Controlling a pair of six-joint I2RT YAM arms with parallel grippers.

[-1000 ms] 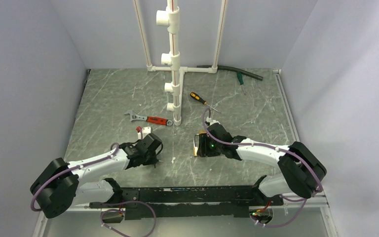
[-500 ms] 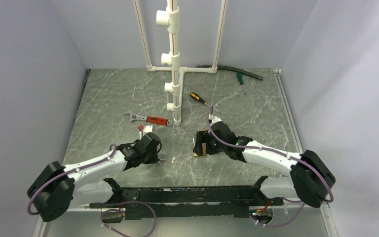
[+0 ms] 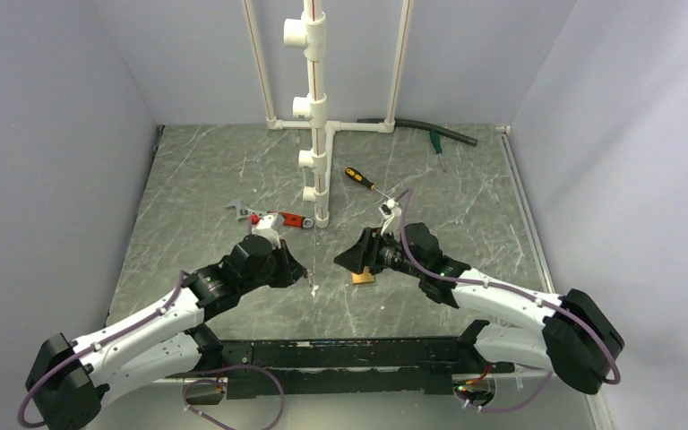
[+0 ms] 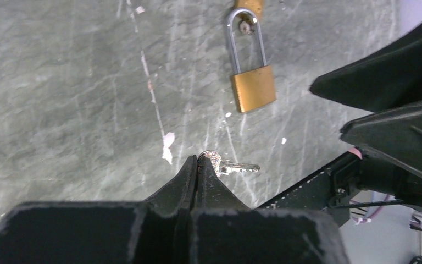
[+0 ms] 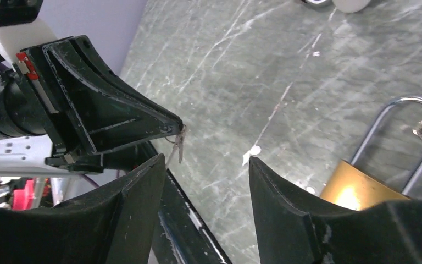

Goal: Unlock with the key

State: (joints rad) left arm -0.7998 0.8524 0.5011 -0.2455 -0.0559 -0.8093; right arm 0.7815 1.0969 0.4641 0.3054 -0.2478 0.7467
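Seen from above, a grey marbled table (image 3: 197,179) filled the frame, with a white pipe stand (image 3: 315,107) rising at top centre. The left gripper (image 3: 305,274) sat just left of centre, its jaws pressed together on something too small to make out from here. The right gripper (image 3: 346,260) faced it from just right of centre, with a brass padlock (image 3: 363,278) on the table right below it. A red-handled wrench (image 3: 278,218) lay above the left gripper, and a black-and-orange screwdriver (image 3: 358,178) lay above the right one. In the left wrist view, the left gripper's (image 4: 198,163) own fingers rose from the bottom centre and met with no gap, pinching the round head of the key (image 4: 232,166). The silver blade stuck out sideways to the right, above the table. The padlock (image 4: 254,88) lay flat near the top centre, shackle pointing up the frame, well apart from the key. In the right wrist view, the right gripper (image 5: 204,160) stood with its jaws spread apart at the bottom of the frame, bare table between them and nothing held. The left gripper (image 5: 176,127) reached in from the upper left, and the key (image 5: 179,146) hung down from its tip. The padlock (image 5: 357,190) lay at the lower right, partly behind the right-hand finger.
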